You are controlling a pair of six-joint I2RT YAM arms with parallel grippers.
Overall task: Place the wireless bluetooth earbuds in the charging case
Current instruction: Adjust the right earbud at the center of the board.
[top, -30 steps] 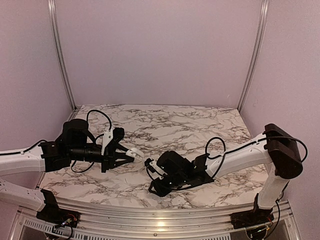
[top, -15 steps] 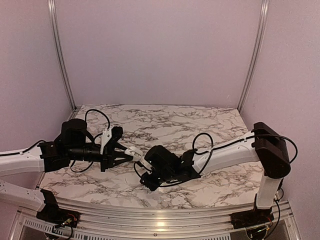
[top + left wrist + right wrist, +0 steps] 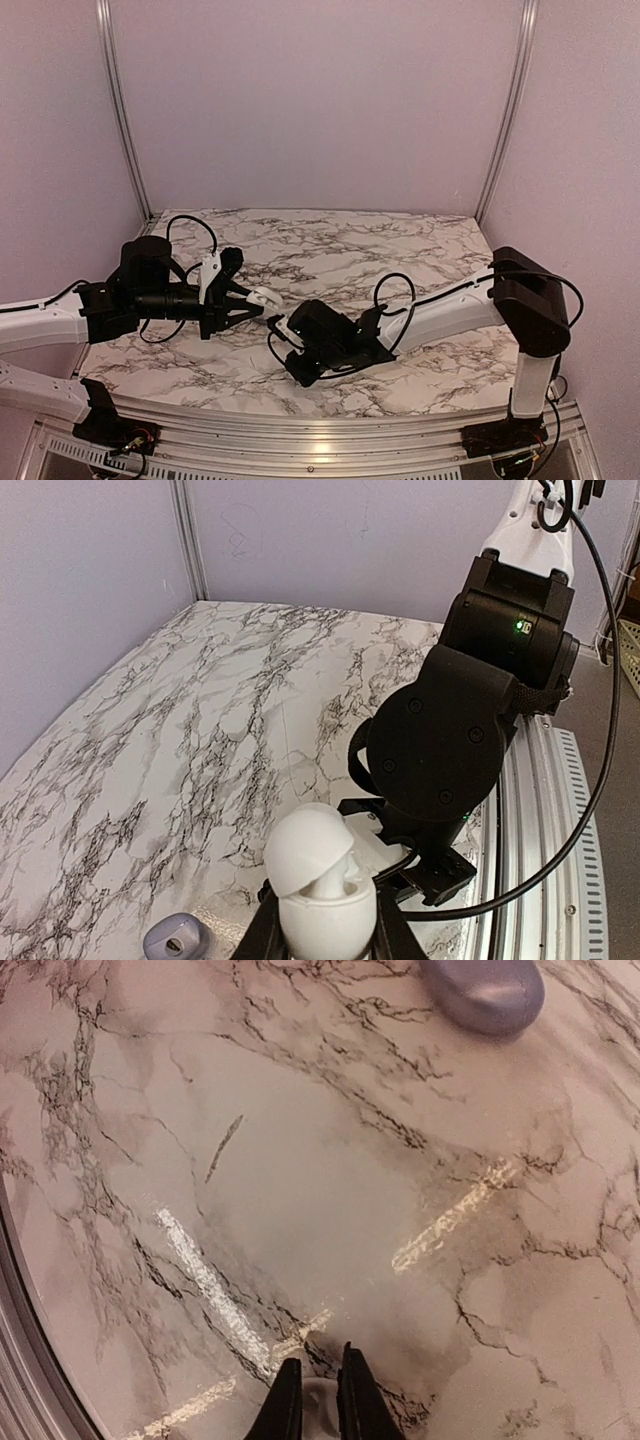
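White case [image 3: 318, 885], lid open, clasped in left gripper [image 3: 322, 932]. Right gripper [image 3: 320, 1402], just beside case, pinches something pale, a bud [image 3: 320, 1390] by my reckoning. I'd line it over a well, then lower gently.

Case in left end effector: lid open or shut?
Open. The charging case has its lid tilted up off the base, cavity exposed.
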